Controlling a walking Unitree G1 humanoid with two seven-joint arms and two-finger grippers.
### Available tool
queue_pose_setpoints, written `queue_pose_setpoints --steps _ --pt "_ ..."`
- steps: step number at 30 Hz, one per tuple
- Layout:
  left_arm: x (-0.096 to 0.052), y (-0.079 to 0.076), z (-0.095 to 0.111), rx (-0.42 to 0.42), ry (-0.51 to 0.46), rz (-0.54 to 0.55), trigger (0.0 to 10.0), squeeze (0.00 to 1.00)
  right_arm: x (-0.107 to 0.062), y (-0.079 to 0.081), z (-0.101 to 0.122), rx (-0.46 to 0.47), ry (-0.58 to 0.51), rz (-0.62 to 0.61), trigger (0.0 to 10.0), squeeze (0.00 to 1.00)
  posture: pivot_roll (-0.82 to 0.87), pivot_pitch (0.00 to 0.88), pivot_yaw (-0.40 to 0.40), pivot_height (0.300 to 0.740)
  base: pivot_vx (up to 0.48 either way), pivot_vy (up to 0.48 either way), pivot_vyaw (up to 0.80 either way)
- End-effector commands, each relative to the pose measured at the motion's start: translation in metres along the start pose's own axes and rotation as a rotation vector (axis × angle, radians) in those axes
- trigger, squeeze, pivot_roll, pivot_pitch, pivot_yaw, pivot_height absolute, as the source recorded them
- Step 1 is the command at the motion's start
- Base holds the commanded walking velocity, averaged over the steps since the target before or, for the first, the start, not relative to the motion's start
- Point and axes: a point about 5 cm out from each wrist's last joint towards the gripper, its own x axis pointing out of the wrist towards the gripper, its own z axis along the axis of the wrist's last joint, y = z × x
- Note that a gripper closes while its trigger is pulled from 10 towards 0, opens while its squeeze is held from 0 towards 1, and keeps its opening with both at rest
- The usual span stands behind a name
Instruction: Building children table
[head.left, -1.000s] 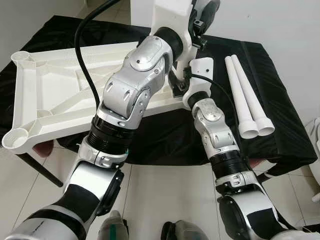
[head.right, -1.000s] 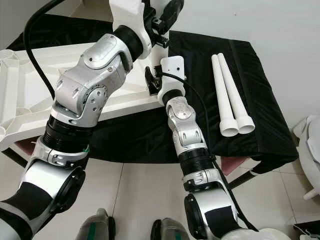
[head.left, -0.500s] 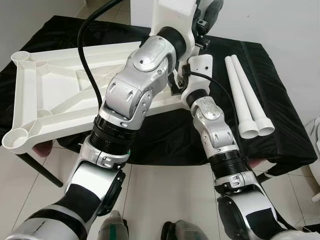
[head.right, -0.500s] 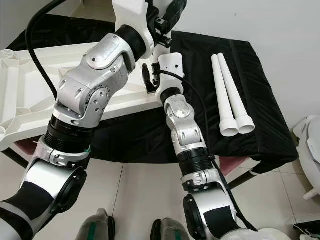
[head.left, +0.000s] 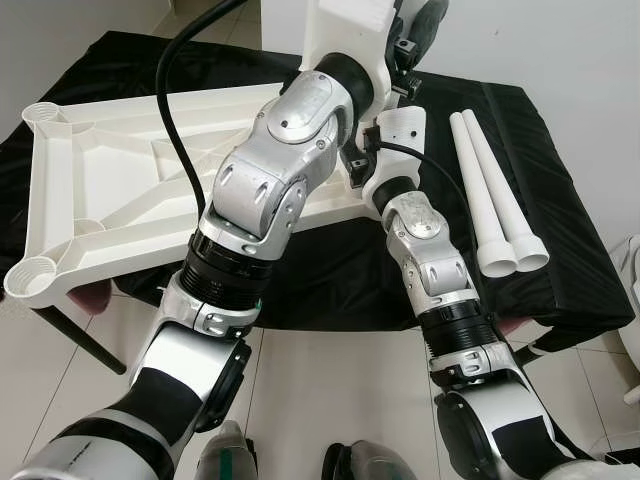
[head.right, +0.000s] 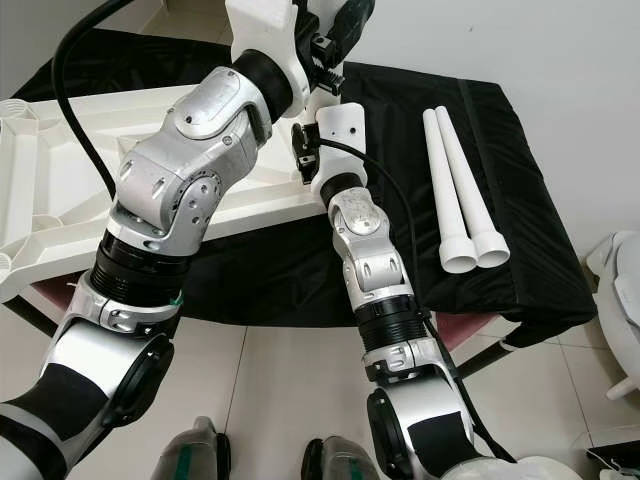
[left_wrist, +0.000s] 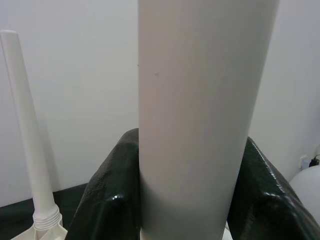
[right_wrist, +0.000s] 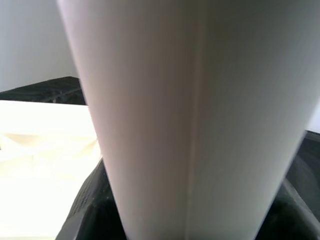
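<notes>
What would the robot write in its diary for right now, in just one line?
step: fitting leg | left gripper: shut on white leg | right gripper: shut on same leg | tabletop: upside down | spare legs: two, lying on black cloth

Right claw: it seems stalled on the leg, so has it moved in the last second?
Yes, slightly: the right claw, gripping the white leg, has shifted up the picture, away from the white tabletop's near edge.

From my head, two side-by-side cameras look steeply down over my raised arms at the same black-draped counter (head.left: 560, 250) and floor, while each wrist camera sits very close against a white tube (left_wrist: 200, 115), looking along my tool.
</notes>
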Motion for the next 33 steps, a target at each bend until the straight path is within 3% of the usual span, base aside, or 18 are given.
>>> queue_pose_setpoints --steps 1,3,4,5,18,19,30,32,33 --pt "0.001 -0.014 0.008 0.008 -0.038 -0.095 10.0 1.0 0.003 -0.005 0.004 0.007 -0.005 -0.045 0.0 0.0 0.05 0.0 -0.056 0.74 0.0 0.0 0.0" --pt "0.001 -0.014 0.008 0.008 -0.038 -0.095 10.0 1.0 0.003 -0.005 0.004 0.007 -0.005 -0.045 0.0 0.0 0.05 0.0 -0.056 0.74 0.0 0.0 0.0" --pt "0.001 -0.015 0.008 -0.022 -0.041 -0.103 10.0 1.0 0.003 -0.008 0.004 0.003 -0.002 -0.066 2.3 0.0 0.05 0.0 -0.056 0.74 0.0 0.0 0.0" --pt "0.001 -0.015 0.009 -0.041 -0.044 -0.107 10.0 1.0 0.004 -0.01 0.004 0.005 0.003 -0.083 10.0 0.0 0.05 0.0 -0.056 0.74 0.0 0.0 0.0" --pt "-0.002 -0.008 0.01 -0.057 -0.049 -0.084 10.0 1.0 0.007 -0.023 -0.002 0.024 0.041 -0.172 10.0 0.0 0.05 0.0 -0.055 0.74 0.0 0.0 0.0" --pt "-0.003 -0.003 0.01 -0.054 -0.055 -0.069 10.0 0.0 0.007 -0.028 -0.004 0.051 0.056 -0.192 10.0 0.0 0.05 0.0 -0.055 0.74 0.0 0.0 0.0" --pt "-0.015 0.018 0.003 -0.048 -0.039 0.0 10.0 0.0 0.005 -0.04 -0.012 0.121 0.096 -0.224 10.0 0.0 0.05 0.0 -0.054 0.74 0.0 0.0 0.0" --pt "-0.025 0.032 -0.014 -0.049 0.022 0.065 10.0 0.0 0.003 -0.047 -0.012 0.115 0.082 -0.243 10.0 0.0 0.05 0.0 -0.054 0.74 0.0 0.0 0.0" --pt "-0.025 0.032 -0.014 -0.049 0.022 0.065 10.0 0.0 0.003 -0.047 -0.012 0.115 0.082 -0.243 10.0 0.0 0.05 0.0 -0.054 0.74 0.0 0.0 0.0"
